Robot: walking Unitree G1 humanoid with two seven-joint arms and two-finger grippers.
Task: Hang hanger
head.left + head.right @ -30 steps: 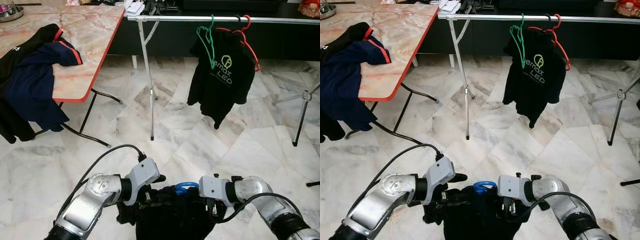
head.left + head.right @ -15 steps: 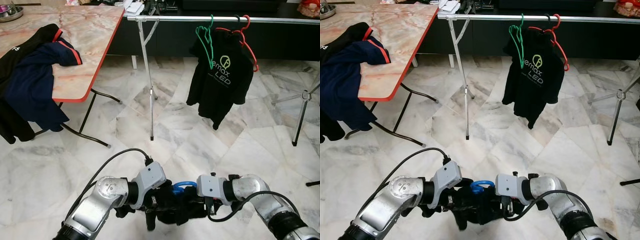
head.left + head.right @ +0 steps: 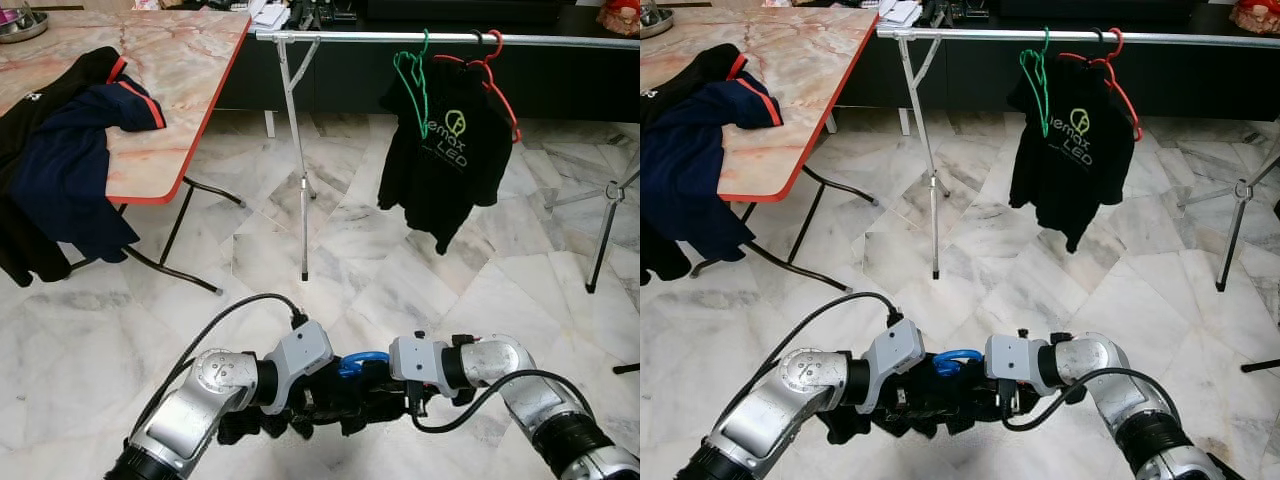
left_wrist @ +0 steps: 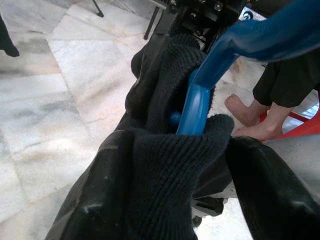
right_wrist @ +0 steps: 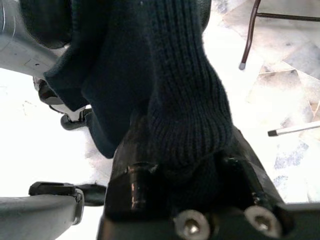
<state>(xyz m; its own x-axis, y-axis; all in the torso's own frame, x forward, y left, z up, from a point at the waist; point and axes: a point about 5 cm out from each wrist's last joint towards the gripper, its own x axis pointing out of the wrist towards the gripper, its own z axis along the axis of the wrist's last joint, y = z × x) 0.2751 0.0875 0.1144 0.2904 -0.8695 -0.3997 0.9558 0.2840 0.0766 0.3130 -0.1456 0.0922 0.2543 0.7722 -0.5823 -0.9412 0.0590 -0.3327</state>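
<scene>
Four hangers are counted: a green hanger point(image 3: 411, 78), a black hanger and a red hanger point(image 3: 493, 72) on the metal rail point(image 3: 400, 37) across the top of the frame, and a blue hanger point(image 3: 361, 361) low in the centre. Four garments are seen: a black printed shirt point(image 3: 447, 160) hung on the red one, a navy jacket point(image 3: 62, 170) and a black one draped over the table point(image 3: 180, 80) at upper left, and a dark knit garment point(image 3: 330, 405) bunched on the blue hanger. The blue hanger is glossy plastic; its hook is seen, the rest being buried in knit. The left gripper point(image 3: 300, 405) and right gripper point(image 3: 395, 395) are clamped on the bunched garment at lower centre. A person's bare foot point(image 4: 240, 107) is made out in the left wrist view.
</scene>
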